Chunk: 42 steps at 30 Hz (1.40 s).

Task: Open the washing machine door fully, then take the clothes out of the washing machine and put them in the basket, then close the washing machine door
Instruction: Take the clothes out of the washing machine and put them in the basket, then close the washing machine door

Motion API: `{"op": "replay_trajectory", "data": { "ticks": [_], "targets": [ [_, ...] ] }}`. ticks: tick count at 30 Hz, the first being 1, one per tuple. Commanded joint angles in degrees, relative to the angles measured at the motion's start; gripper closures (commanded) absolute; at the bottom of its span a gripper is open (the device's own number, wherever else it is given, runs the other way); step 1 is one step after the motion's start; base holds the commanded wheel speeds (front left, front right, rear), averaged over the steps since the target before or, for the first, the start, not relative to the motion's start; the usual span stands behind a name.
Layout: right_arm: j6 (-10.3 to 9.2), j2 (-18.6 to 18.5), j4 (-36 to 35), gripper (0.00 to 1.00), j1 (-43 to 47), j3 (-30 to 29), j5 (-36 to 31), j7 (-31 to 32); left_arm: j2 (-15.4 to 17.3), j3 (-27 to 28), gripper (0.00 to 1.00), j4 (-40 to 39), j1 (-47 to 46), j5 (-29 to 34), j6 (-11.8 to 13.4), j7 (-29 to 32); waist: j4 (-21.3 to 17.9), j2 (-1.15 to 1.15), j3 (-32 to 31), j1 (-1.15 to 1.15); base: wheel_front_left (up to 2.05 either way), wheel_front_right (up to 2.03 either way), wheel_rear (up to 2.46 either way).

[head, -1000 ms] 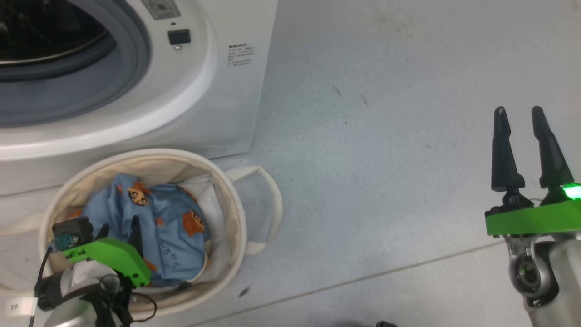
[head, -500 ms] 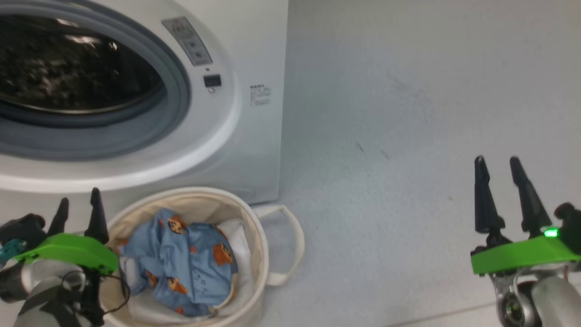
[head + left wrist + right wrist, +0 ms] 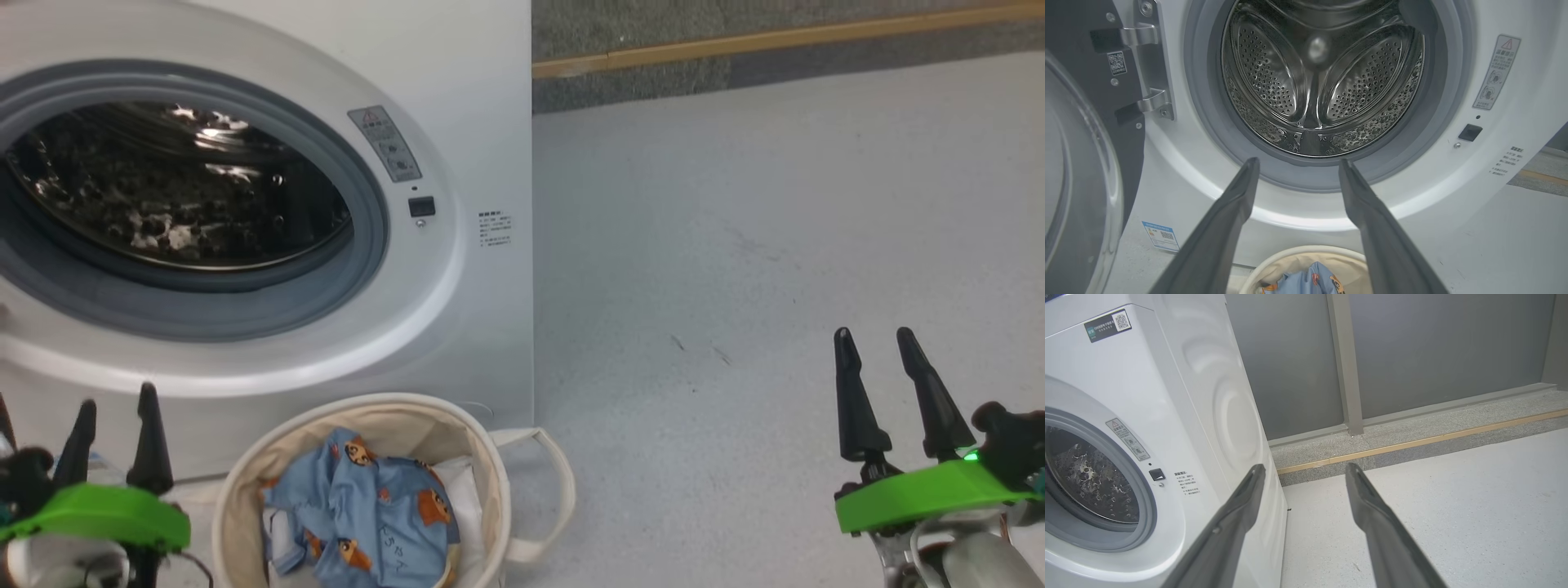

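Grey floor (image 3: pixel 735 245). Left tool (image 3: pixel 116 398), right tool (image 3: pixel 873 335) wide, empty. Door (image 3: pixel 1069 171) left of left tool: stiff, hinged, probably heavy; push its outer edge.

The washing machine (image 3: pixel 490 122) is white with a grey gasket ring and a shiny silver drum dotted with holes. The clothes (image 3: pixel 367 514) are light blue printed with orange-brown bears, inside the cream basket (image 3: pixel 408 420). The left gripper (image 3: pixel 116 398) and right gripper (image 3: pixel 873 335) have black fingers on bright green mounts, above pale grey floor (image 3: pixel 775 245).
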Motion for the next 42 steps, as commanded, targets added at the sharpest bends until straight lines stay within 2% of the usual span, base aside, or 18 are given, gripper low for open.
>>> {"op": "replay_trajectory", "data": {
  "ticks": [1, 8, 15, 29, 42],
  "targets": [
    [0.30, -0.79, -1.53, 0.00, -0.04, 1.04, -0.67, -0.27, 2.80, 1.55, 0.00, -2.82, -0.77, 0.64, 0.51, 0.20, 0.04, 0.00, -0.69, 0.00, 0.00, 0.00, 0.00],
    [0.30, -1.06, -1.48, 0.00, 0.90, 0.52, -1.02, -0.27, 3.46, 0.71, 0.00, -9.94, 4.77, 1.86, 1.92, 1.70, 0.24, 0.00, -1.52, 0.00, 0.00, 0.00, 0.00],
    [0.30, -1.13, -1.47, 0.00, 1.33, 0.31, -1.21, -0.27, 3.75, 0.82, 0.00, -13.88, 7.85, 1.72, 2.90, 2.70, 0.05, 0.00, -2.68, 0.00, 0.00, 0.00, 0.00],
    [0.30, -1.85, -1.38, 0.00, 1.35, 0.75, -1.64, -0.27, 4.07, 0.14, 0.00, -16.65, 9.50, 1.51, 3.74, 3.86, 0.71, 0.00, -3.30, 0.00, 0.00, 0.00, 0.00],
    [0.30, -2.44, -1.74, 0.00, 1.15, 0.55, -1.43, -0.27, 2.69, -2.56, 0.00, -17.21, 7.91, 1.87, 4.04, 3.68, 4.67, 0.00, -2.73, 0.00, 0.00, 0.00, 0.00]
  ]
}}
